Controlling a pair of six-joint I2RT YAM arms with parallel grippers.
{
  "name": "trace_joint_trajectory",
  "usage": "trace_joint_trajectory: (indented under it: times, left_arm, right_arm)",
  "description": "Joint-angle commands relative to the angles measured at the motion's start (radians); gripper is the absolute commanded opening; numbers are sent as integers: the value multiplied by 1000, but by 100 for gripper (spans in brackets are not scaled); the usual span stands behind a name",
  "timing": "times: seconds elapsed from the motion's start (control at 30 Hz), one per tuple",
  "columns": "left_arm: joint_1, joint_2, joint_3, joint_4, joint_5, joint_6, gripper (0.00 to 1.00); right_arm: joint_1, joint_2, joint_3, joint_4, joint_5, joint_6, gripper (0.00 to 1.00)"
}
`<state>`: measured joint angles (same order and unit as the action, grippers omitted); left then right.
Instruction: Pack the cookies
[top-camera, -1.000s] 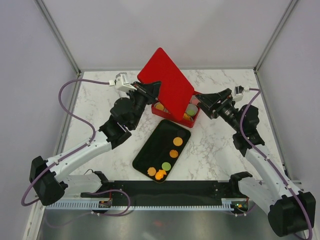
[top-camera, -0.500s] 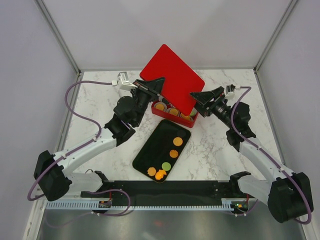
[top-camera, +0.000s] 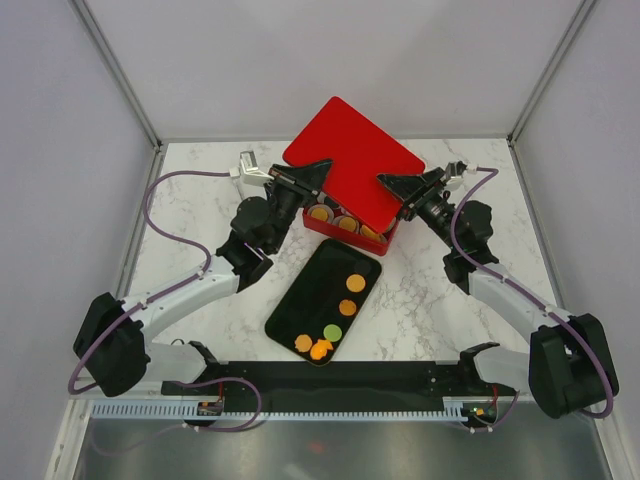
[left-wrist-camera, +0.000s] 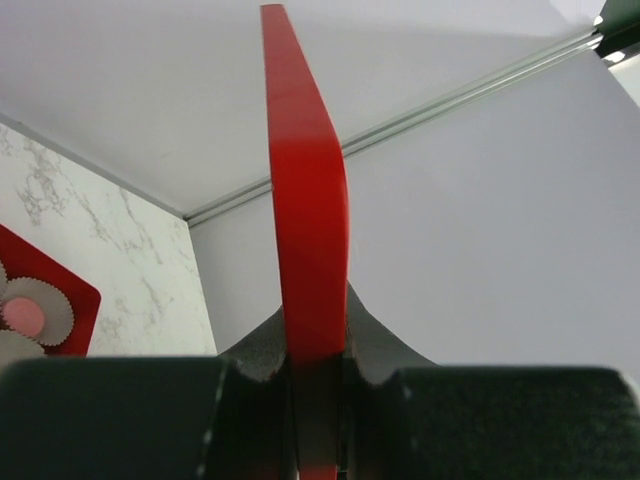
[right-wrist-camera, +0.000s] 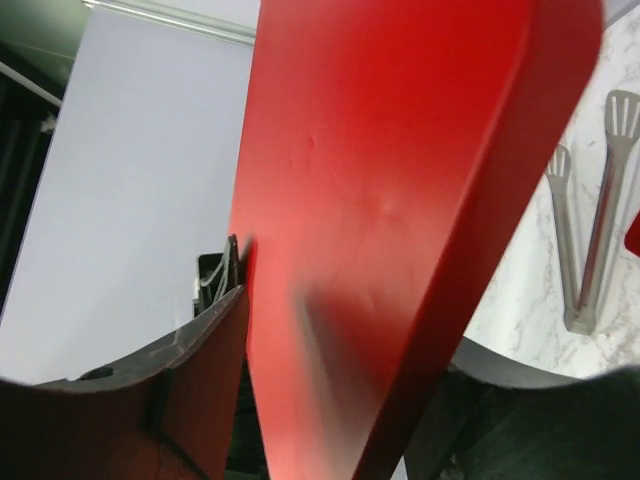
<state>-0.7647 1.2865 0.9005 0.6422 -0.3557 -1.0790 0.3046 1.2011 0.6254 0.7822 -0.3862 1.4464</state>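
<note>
Left hand (top-camera: 320, 168): clenched on the left edge of the red lid (top-camera: 355, 160); the wrist view shows that edge pinched between both fingers. Right hand (top-camera: 386, 182): its fingers straddle the lid's opposite edge; whether they press on it cannot be told. The lid is tilted above the red box (top-camera: 340, 238), partly covering it. Cookies (top-camera: 347, 307): five lie loose on the black tray (top-camera: 300, 300), four orange and one green, just in front of the box. More sit inside the box, in round cups (left-wrist-camera: 55, 300). Box and tray rest on the marble worktop (top-camera: 430, 290).
</note>
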Motion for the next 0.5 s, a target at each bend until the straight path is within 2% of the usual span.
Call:
trace_joint_trajectory:
  times: [0.0, 0.07, 0.1, 0.17, 0.2, 0.27, 0.3, 0.37, 0.4, 0.47]
  left_arm:
    - [27, 17, -12, 157, 30, -110, 2]
    - [36, 36, -14, 165, 46, -137, 2]
    - [36, 42, -12, 169, 56, -140, 2]
    - [36, 51, -17, 189, 64, -153, 2]
    - [38, 53, -17, 189, 69, -156, 2]
    - [38, 50, -17, 183, 76, -151, 2]
    - [39, 48, -17, 174, 86, -150, 5]
    - [41, 42, -15, 148, 106, -136, 16]
    - [41, 31, -12, 134, 115, -125, 33]
    - [42, 14, -8, 56, 119, -90, 50]
  right_arm:
    - [8, 15, 48, 149, 21, 26, 60]
    - [10, 25, 46, 179, 23, 45, 51]
    - [11, 37, 45, 190, 21, 51, 42]
    - [11, 49, 43, 222, 17, 68, 31]
    - [11, 57, 39, 230, 15, 71, 19]
    - [11, 61, 36, 244, 17, 80, 9]
    - [11, 63, 34, 244, 20, 81, 0]
    - [10, 61, 33, 244, 23, 85, 0]
    - [11, 61, 34, 244, 24, 85, 0]
    - [11, 63, 39, 236, 33, 86, 0]
